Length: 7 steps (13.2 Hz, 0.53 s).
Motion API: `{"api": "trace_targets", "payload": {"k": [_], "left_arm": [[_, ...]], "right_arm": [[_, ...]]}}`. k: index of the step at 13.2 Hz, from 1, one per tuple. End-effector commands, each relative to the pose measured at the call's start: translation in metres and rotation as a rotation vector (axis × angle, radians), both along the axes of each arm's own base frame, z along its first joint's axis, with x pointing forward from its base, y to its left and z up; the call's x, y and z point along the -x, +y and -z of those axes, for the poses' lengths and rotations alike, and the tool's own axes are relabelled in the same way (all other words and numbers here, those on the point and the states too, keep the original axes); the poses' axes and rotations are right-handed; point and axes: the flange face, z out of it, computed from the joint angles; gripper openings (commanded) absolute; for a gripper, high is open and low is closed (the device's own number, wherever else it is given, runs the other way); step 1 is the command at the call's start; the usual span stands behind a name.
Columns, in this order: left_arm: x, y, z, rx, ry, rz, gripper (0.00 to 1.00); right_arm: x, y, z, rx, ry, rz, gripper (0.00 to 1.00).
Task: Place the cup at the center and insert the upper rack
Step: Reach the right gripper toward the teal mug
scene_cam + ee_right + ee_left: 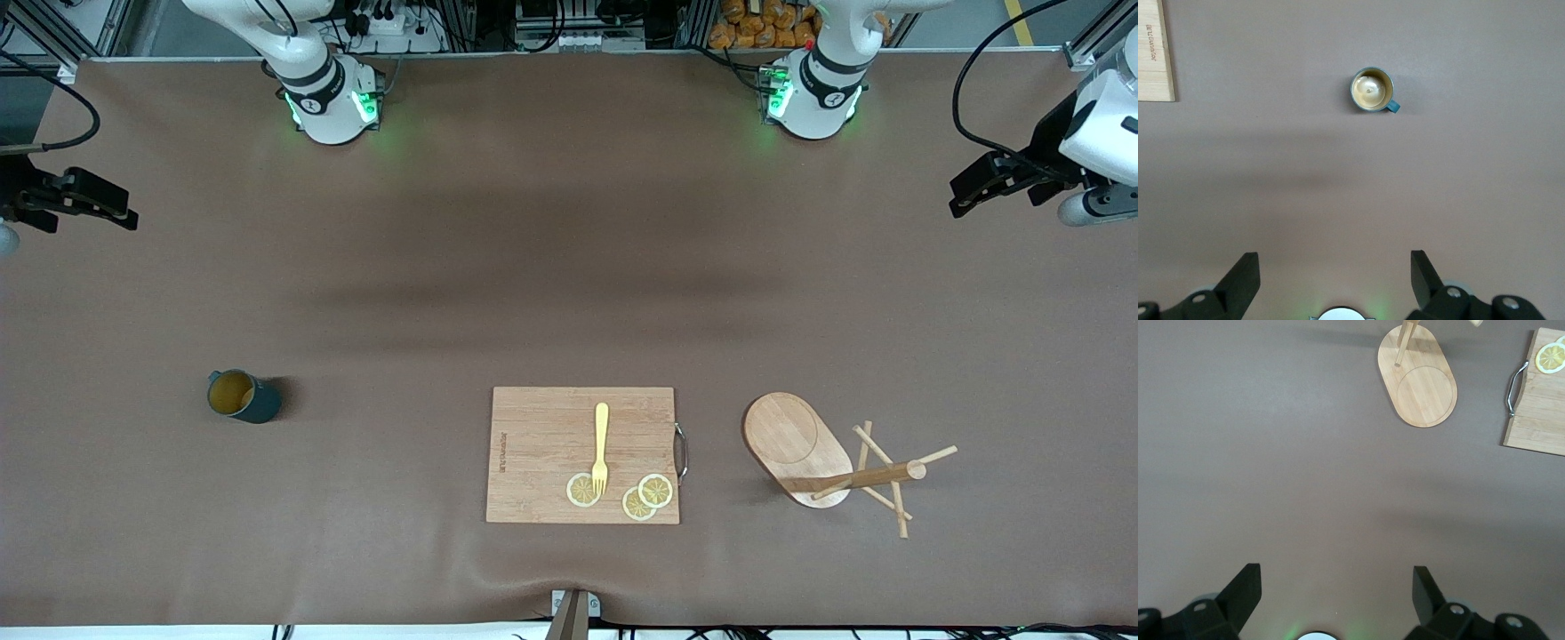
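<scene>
Two hands hang wide open, holding nothing: the right hand [76, 206] over its end of the worktop [533, 267], where the cup [243, 396] stands upright; then a cutting board [542, 444] (fork [601, 449] and lemon slices [622, 493] on it), the upper rack [822, 453] upright, and the left hand [996, 182].

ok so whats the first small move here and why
Probably bring the right gripper down over the cup. Both grippers are open and hold nothing, the left gripper waits at its own end of the table, and the cup stands upright toward the right arm's end, away from the middle. The upper rack can follow.
</scene>
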Motion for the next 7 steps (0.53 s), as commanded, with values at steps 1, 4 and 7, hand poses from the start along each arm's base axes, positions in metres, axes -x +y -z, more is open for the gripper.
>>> {"api": "trace_targets", "payload": {"k": [1, 4, 7], "left_arm": [[0.0103, -0.0002, -0.0076, -0.012, -0.008, 0.003, 1.00], [0.0101, -0.0071, -0.0125, -0.013, -0.013, 0.013, 1.00], [0.0040, -0.0009, -0.0163, -0.013, 0.005, 0.014, 1.00]], "right_arm": [[-0.0002, -0.0001, -0.0051, 0.005, 0.001, 0.008, 1.00], [-0.0002, -0.0001, -0.0051, 0.004, 0.001, 0.006, 1.00], [-0.0028, 0.0007, -0.0022, 0.004, 0.001, 0.003, 1.00]]}}
